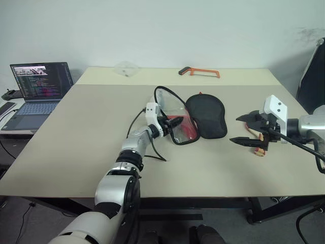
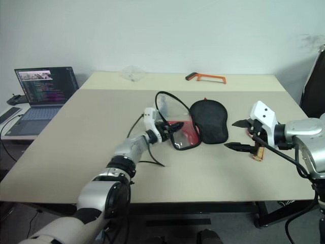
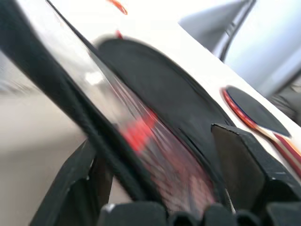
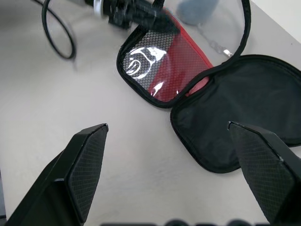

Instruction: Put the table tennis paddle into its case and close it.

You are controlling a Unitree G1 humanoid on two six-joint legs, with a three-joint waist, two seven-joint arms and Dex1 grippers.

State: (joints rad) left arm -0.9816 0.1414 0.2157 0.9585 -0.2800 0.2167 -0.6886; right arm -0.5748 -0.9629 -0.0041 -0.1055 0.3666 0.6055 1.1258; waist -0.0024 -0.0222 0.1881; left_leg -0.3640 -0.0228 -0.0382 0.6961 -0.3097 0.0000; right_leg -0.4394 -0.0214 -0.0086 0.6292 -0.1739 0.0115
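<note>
Table (image 1: 76,152): broad bare surface on the near and left sides; right edge close behind the right gripper.

1 case (image 1: 205,116), mid-table, lying unzipped: black half flat on the right, clear-window half (image 4: 160,61) with red mesh panel raised on the left.

1 table tennis paddle (image 3: 256,110), on the table right of the case, beneath the right gripper.

1 left gripper (image 1: 170,124), fingers parted astride the clear flap's zip edge.

1 right gripper (image 1: 247,129), fingers spread wide, holding nothing.

1 hacksaw (image 1: 199,72), far edge. 1 laptop (image 1: 38,89), far left. 1 black cable (image 1: 147,145) beside the left wrist.
</note>
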